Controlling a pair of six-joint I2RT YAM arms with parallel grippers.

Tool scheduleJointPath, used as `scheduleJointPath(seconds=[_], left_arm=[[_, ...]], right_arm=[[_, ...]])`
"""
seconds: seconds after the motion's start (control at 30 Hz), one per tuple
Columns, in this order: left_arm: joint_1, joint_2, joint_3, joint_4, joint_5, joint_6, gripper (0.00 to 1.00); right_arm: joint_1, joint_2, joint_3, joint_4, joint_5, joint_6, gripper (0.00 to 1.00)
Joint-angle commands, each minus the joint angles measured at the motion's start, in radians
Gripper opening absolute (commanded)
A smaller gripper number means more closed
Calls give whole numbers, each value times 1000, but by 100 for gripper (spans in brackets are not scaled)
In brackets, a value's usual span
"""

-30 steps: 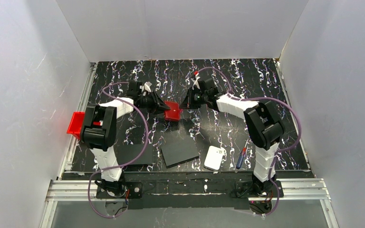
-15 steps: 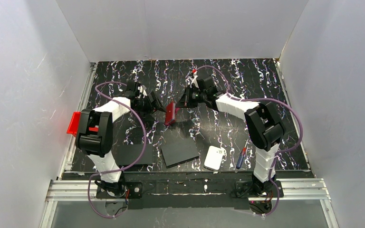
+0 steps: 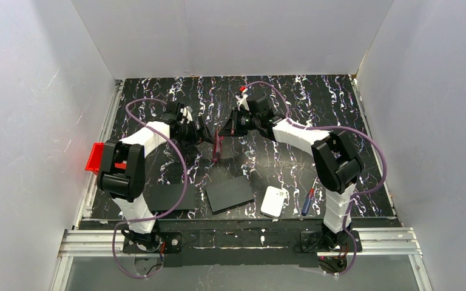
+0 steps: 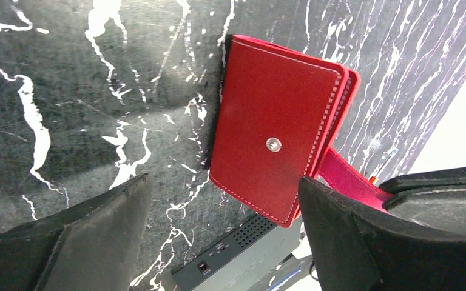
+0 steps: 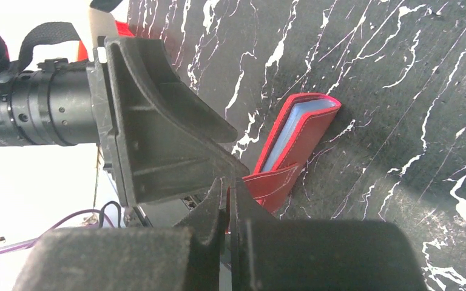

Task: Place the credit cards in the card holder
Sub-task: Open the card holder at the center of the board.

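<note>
The dark red card holder (image 3: 218, 146) stands tilted on its edge on the black marbled table, between the two grippers. Its face with the pale stud (image 4: 273, 144) shows in the middle of the left wrist view. My left gripper (image 4: 224, 182) is open, its fingers apart on either side of the holder's near corner, gripping nothing. My right gripper (image 5: 227, 185) is shut on the holder's red flap (image 5: 274, 180). Pale blue-grey credit cards (image 5: 295, 130) show edge-on inside the holder's open mouth.
Two dark flat things (image 3: 230, 194) (image 3: 171, 197) lie near the front. A white rounded pad (image 3: 274, 201) and a blue-handled screwdriver (image 3: 307, 201) lie at the front right. A bright red bin (image 3: 94, 157) sits at the left table edge.
My left gripper opened and let go of the card holder. The holder tipped from lying flat to standing on edge, still pinched by its flap in the right gripper.
</note>
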Motion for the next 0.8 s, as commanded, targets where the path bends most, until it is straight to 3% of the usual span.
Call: scheduleJointPath(seconds=[0.0, 0.23, 0.77], left_arm=[[-38, -67, 60, -75, -66, 66, 89], [-48, -102, 79, -95, -98, 78, 94], [-74, -9, 109, -122, -126, 107, 77]], right_arm=[[-2, -39, 36, 35, -25, -14, 1], [-5, -39, 24, 34, -31, -23, 1], [-21, -55, 0, 25, -33, -37, 1]])
